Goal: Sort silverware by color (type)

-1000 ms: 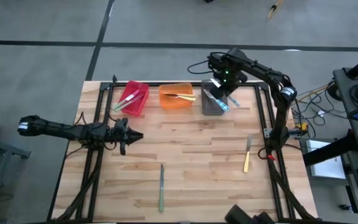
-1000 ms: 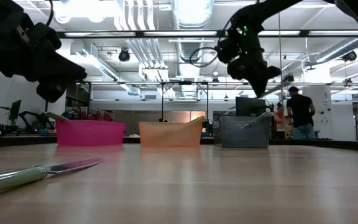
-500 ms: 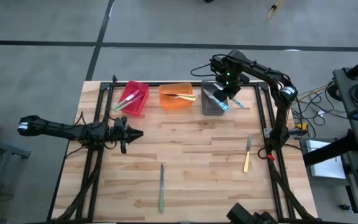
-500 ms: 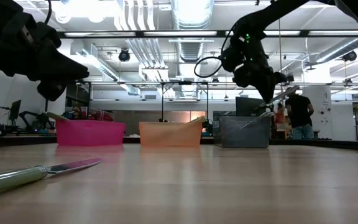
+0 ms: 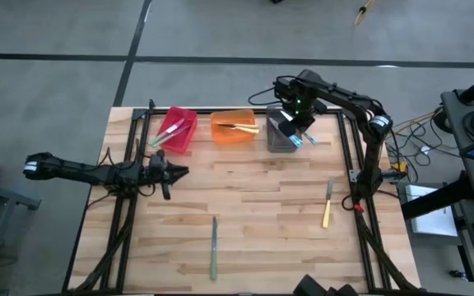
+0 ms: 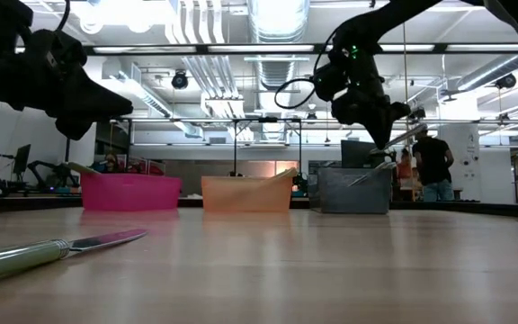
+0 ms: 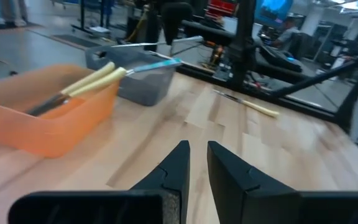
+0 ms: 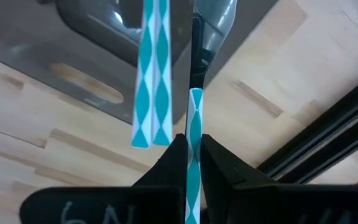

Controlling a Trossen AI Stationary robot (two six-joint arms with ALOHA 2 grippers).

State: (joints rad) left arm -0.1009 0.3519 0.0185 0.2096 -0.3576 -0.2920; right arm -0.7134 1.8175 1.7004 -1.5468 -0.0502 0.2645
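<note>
The blue-handled spoon [image 8: 193, 134] sits clamped in our right hand [image 5: 300, 125], its length running straight out from the fingers with the bowl over the grey bin [image 5: 280, 136]. We're right above the drop spot. Left hand [image 5: 164, 173] waits nearly closed and empty, well above the surface [image 5: 262, 214], well away.

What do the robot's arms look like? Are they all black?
Mostly. Both arms are thin, dark and jointed. The right tool has a little green light glowing by its wrist and a black cable looping off it. The left tool ends in two dark, pointed fingers.
</note>
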